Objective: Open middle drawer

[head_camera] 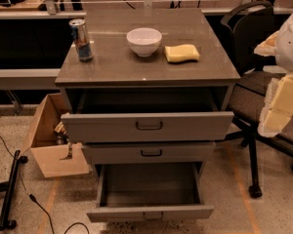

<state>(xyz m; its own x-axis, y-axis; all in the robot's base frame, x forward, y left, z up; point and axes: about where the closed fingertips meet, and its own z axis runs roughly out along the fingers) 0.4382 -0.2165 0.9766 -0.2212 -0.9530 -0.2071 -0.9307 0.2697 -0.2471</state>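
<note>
Standing here looking at it: cardboard box (49,140) on the floor far left, then the cabinet with a can (81,39), bowl (144,41) and sponge (181,53) on top. The middle drawer (112,153) is shut, tucked between the top drawer (102,126), which is pulled out over it, and the bottom drawer (149,212), pulled way out below. Its little handle (151,152) sits in that recess. Past the office chair (251,99), at the far right edge, is what I think is the gripper (279,106), well apart from the handle, and I can't tell if it's spread or closed. Main risk imo: coming in it clips the overhanging top front, or grabs the top handle (149,125) instead, since the two sit so close together
</note>
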